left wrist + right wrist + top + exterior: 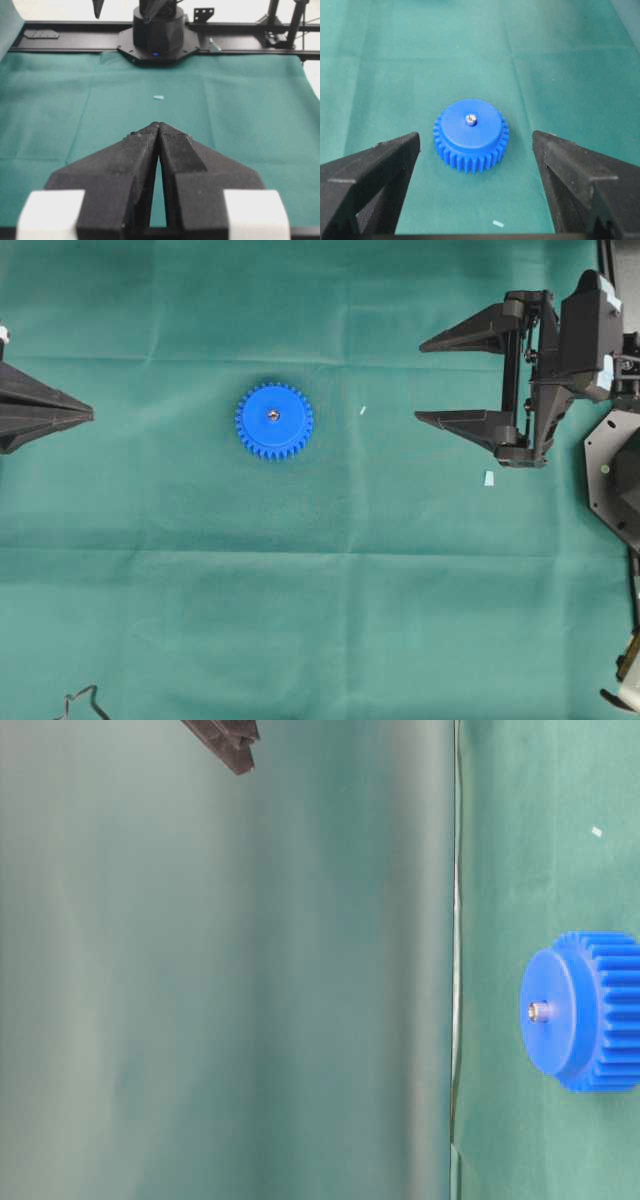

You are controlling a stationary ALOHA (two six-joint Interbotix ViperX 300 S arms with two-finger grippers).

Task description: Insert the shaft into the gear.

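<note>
The blue gear (274, 421) lies flat on the green cloth, left of the table's middle. The shaft (274, 415) stands as a small silvery pin in its centre hole, its tip poking just above the hub (471, 119) (538, 1011). My right gripper (420, 381) hovers well to the right of the gear, open wide with nothing between its fingers. In the right wrist view the gear (470, 135) sits ahead of that gripper (475, 135), apart from both fingers. My left gripper (90, 415) is at the left edge, shut with nothing in it, tips touching (158, 124).
A tiny pale scrap (362, 410) lies right of the gear, and another one (489, 478) near the right gripper. The right arm's base (615, 475) stands at the right edge. A dark cable (80, 705) curls at the bottom left corner.
</note>
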